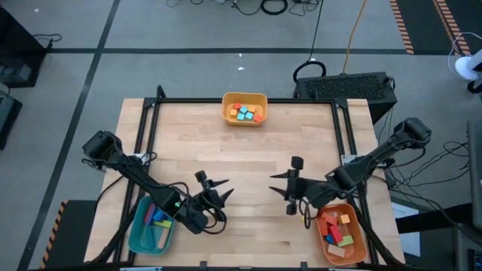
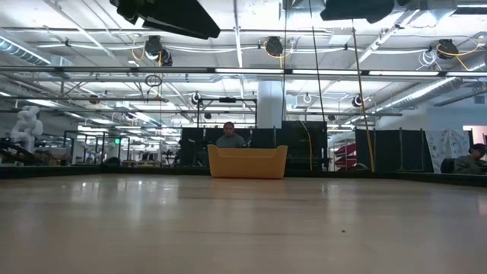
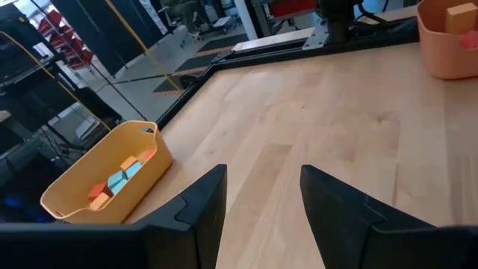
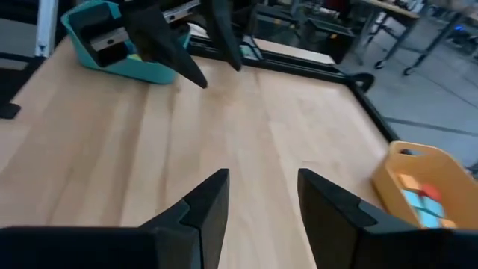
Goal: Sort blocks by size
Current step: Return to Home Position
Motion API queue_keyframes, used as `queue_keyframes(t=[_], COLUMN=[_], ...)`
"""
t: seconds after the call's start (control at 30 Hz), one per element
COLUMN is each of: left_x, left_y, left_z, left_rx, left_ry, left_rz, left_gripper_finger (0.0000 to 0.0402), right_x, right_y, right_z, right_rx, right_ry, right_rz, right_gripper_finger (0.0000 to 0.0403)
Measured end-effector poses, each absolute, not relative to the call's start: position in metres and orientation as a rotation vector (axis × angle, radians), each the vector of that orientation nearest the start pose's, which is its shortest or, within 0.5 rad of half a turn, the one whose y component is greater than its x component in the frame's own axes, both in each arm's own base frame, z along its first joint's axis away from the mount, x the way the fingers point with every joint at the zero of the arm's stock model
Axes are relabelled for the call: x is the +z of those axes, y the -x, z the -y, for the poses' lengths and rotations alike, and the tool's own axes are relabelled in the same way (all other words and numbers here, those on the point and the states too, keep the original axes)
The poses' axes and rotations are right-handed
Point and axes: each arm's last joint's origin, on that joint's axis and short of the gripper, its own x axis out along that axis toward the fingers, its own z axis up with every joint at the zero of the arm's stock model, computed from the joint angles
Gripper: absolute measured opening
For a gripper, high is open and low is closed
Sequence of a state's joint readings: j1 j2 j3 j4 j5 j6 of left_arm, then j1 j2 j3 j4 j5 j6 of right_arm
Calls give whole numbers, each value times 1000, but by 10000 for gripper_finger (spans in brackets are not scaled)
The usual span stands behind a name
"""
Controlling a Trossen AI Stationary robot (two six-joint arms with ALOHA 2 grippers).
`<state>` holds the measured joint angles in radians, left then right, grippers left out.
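The blocks lie in three trays. Small orange and teal cubes sit in the yellow tray (image 1: 245,108) at the table's far edge; it also shows in the left wrist view (image 3: 104,179) and right wrist view (image 4: 426,187). Blue, green and yellow pieces lie in the teal tray (image 1: 151,223) at the near left. Red, orange and green pieces lie in the orange tray (image 1: 340,232) at the near right. My left gripper (image 1: 224,188) is open and empty above the bare table, right of the teal tray. My right gripper (image 1: 277,185) is open and empty, left of the orange tray.
The wooden table top (image 1: 248,158) lies bare between the two grippers and the yellow tray. A black frame rail (image 1: 248,100) runs along the far edge. In the low view a person (image 2: 228,135) sits behind the yellow tray, beyond the table.
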<state>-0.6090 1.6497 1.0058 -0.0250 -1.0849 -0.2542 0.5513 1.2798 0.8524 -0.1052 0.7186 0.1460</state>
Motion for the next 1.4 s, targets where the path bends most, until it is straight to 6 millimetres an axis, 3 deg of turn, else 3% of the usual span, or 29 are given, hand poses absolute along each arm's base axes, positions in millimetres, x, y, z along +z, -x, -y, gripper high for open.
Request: queue_keyframes(t=[0.2,0.6,0.73,0.87,1.07,1.4], left_x=[228,284,288,279,247,205], left_y=[-286,-252,-248,-248,-251,-256], left_z=[168,145,143,138,120,81], left_rx=[495,473,485,478,428,345], left_ry=[-254,-253,-265,-264,-176,-101], left_rz=[-377,-340,-342,-374,-396,-328], left_gripper_finger=[173,173,173,171,139,80], right_x=[268,293,295,284,253,208], right_y=[-224,-185,-168,-148,-127,-124], right_z=[-122,-107,-98,-85,-69,-65], right_rx=[-246,-300,-305,-297,-272,-192], right_ry=[193,196,182,129,34,-42], right_rz=[-438,-409,-368,-316,-221,15], right_gripper_finger=[144,144,144,144,144,144])
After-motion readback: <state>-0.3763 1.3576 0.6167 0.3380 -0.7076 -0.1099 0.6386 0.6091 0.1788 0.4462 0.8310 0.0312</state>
